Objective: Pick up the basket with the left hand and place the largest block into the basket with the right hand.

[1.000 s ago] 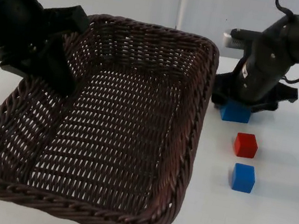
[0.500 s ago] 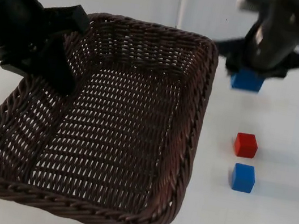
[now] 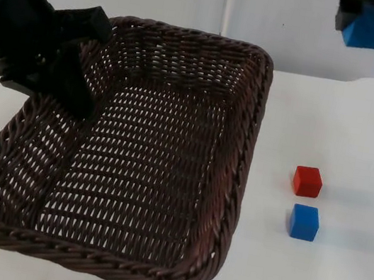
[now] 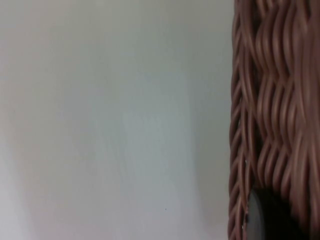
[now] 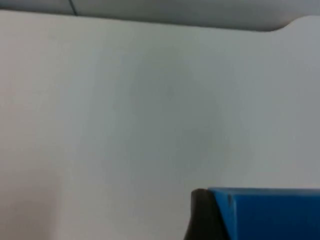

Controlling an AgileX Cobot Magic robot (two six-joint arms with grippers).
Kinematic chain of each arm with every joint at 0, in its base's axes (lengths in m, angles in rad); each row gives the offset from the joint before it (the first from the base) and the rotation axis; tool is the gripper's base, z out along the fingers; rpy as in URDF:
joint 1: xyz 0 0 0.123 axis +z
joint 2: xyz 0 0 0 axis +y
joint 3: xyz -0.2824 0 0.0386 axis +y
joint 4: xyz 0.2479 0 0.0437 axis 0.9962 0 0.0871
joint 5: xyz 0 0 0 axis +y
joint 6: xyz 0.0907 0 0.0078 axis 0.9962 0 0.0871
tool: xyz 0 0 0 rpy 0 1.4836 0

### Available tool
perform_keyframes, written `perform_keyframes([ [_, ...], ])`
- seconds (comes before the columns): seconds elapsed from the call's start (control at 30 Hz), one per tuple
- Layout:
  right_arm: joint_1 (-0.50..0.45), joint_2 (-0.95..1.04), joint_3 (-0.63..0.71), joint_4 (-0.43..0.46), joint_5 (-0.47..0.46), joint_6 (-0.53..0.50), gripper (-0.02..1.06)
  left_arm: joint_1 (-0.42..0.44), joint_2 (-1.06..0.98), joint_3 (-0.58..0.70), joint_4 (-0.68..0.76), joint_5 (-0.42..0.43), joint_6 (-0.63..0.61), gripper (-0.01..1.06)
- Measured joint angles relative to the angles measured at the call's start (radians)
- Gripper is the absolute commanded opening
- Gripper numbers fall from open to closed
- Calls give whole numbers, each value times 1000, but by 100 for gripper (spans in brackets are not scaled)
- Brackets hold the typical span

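- The white table (image 3: 359,140) is seen from above, and it ends at the grey wall (image 3: 279,19) at the back.
- The big brown basket (image 3: 139,168) is held up at a tilt by the left gripper (image 3: 74,85) — the far left wall of the basket is clamped by it. From the left wrist, the woven rim (image 4: 270,115) is seen close up beside a black fingertip (image 4: 262,217), with the table far below.
- The largest block (image 3: 369,28), a blue one, is gripped tight by the right gripper (image 3: 369,16). It is held high in the air, up in front of the grey wall and to the right of the basket. From the right wrist, the block's blue face (image 5: 270,215) is seen right against a black fingertip (image 5: 200,217).
- A small red block (image 3: 307,181) is left on the table to the right of the basket.
- A small blue block (image 3: 304,221) sits just in front of the red one — close, but not touching.
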Motion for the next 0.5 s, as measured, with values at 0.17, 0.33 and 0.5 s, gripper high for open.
perform_keyframes([
  [0.17,0,-43,4,99,76,-101,0,0,0,0,0,0,0,0],
  [0.33,10,-96,55,126,132,-137,0,0,0,0,0,0,0,0],
  [0.5,44,-178,161,126,133,-149,0,0,0,0,0,0,0,0],
])
